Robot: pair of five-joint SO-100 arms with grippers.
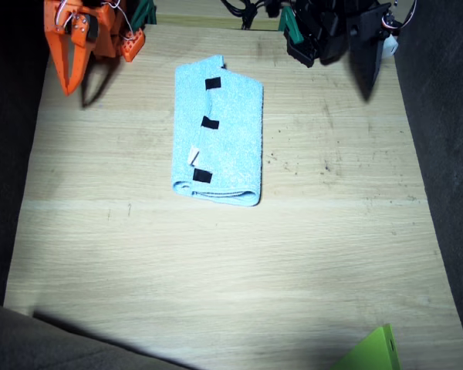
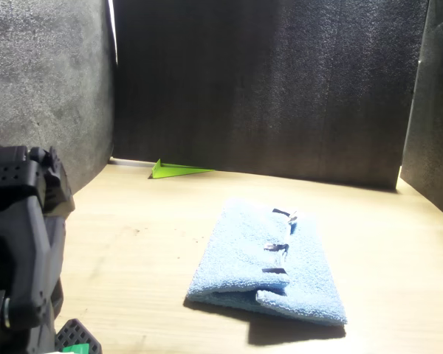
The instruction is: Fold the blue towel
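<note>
Towel (image 1: pixel 220 135) lying mid-surface, nearer the far edge where the arms stand, already doubled into a narrow strip with three black tape marks (image 1: pixel 210 123) and a white tag (image 1: pixel 193 158) along one long side. Looks folded; layers visible at the near end in the front view (image 2: pixel 269 276), upper flap slightly offset from the lower one.

Right pincer (image 1: pixel 71 65), orange, hanging off the towel's far corner, well apart from the cloth, holding nothing; jaws appear nearly closed, though hard to confirm. Left pincer (image 1: pixel 366 58), black, likewise raised and clear, empty; opening cannot be told from these views.

Risks, as judged: a further grab at one layer only would peel the fold open; dragging on the wooden surface (image 1: pixel 216 262) could skew the strip; a low sweep from either arm could snag the fuzzy pile.
</note>
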